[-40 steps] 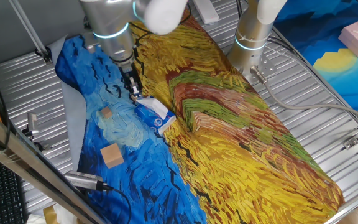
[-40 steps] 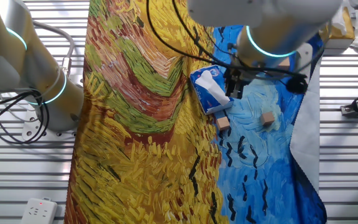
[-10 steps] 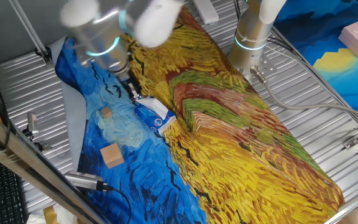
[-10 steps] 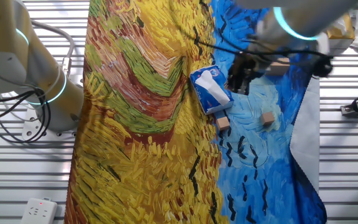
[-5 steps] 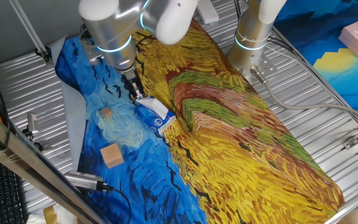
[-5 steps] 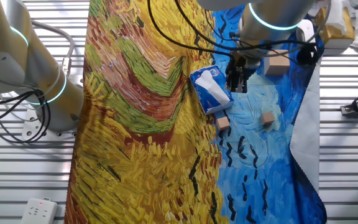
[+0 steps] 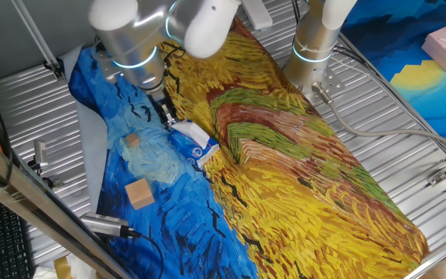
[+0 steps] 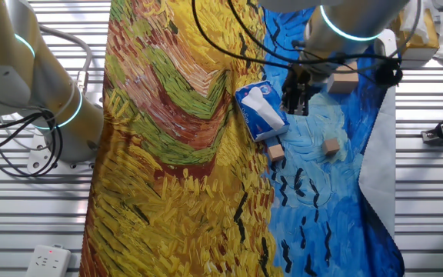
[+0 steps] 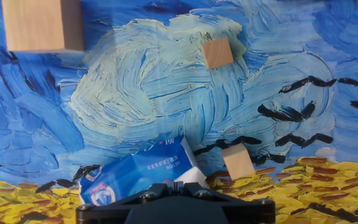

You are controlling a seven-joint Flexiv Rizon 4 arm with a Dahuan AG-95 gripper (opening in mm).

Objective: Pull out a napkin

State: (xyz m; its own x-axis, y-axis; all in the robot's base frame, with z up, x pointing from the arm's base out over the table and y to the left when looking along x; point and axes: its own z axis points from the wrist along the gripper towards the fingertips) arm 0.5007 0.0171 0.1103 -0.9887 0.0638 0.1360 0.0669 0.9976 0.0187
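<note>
The blue-and-white tissue packet (image 7: 194, 142) lies on the painted cloth; it also shows in the other fixed view (image 8: 258, 111) and at the bottom of the hand view (image 9: 138, 177). A long white fold of napkin (image 9: 194, 176) lies along the packet's top, right at my fingertips. My gripper (image 7: 169, 118) points down at the packet's end, also seen from the other side (image 8: 293, 106). In the hand view the gripper (image 9: 174, 186) has its jaws closed together with a thin pale strip between them. Part of the napkin is hidden inside the packet.
Three tan wooden cubes lie near the packet: a large one (image 9: 42, 25), a small one (image 9: 217, 52) and one beside the packet (image 9: 238, 161). A second robot arm's base (image 7: 314, 46) stands at the cloth's far edge. Metal slats (image 7: 22, 101) surround the cloth.
The arm's upper links have swung about while the gripper stayed at the packet's end, still closed. The packet and cubes have not moved.
</note>
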